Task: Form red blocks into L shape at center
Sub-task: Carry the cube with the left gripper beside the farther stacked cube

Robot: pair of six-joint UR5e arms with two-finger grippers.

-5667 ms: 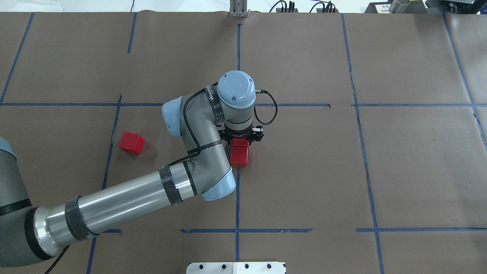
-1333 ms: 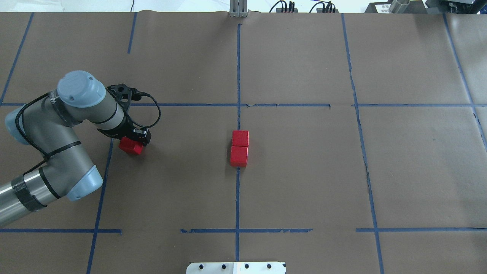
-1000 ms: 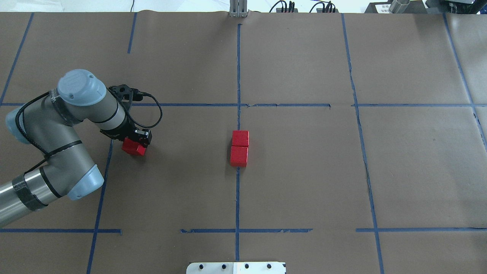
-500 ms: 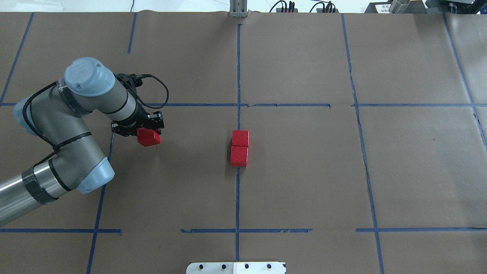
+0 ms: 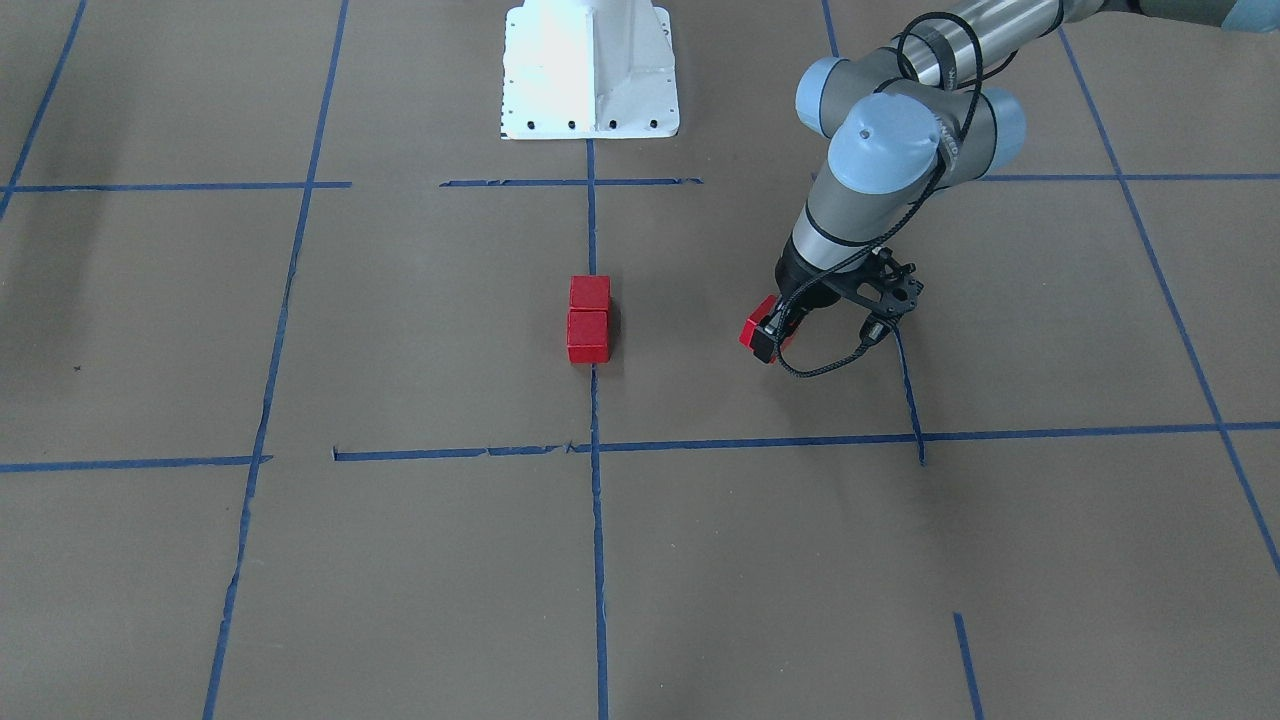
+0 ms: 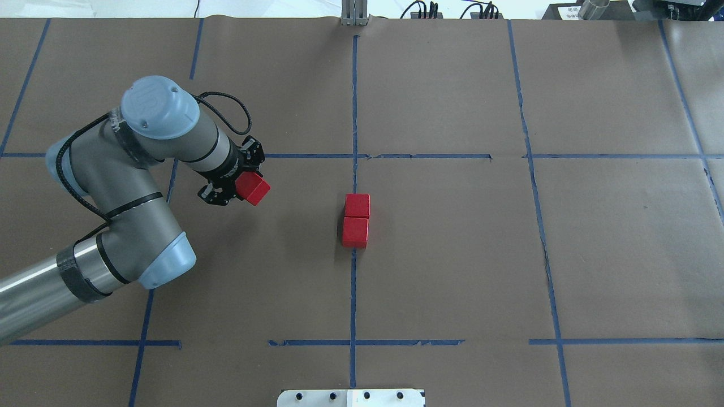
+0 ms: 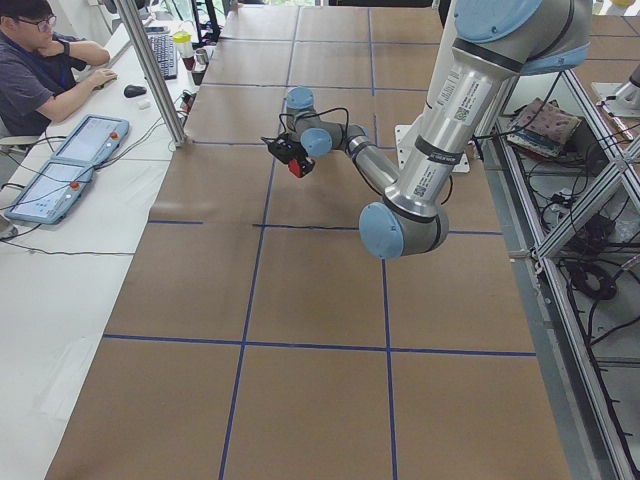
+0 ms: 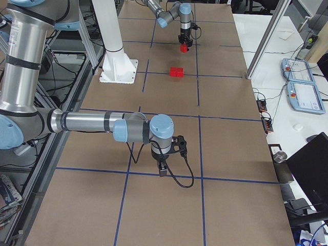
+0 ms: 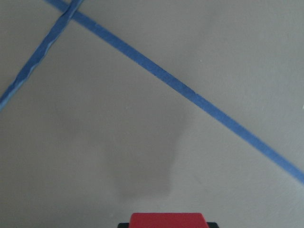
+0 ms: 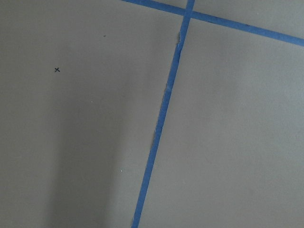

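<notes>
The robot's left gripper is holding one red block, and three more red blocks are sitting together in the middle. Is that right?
Not quite. Only two red blocks sit together at the center, not three. The overhead view shows them touching each other, on the blue tape line. The left gripper does hold one red block.

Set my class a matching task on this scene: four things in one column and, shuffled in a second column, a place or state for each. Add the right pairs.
Things
1. third block
2. block pair
3. right gripper
4. white base

Places or states
a. over bare paper, far from all blocks
b. beyond the center, on the robot's side
c. touching, on the tape line
d. clamped in the left gripper

Pairs: 1-d, 2-c, 3-a, 4-b
</notes>
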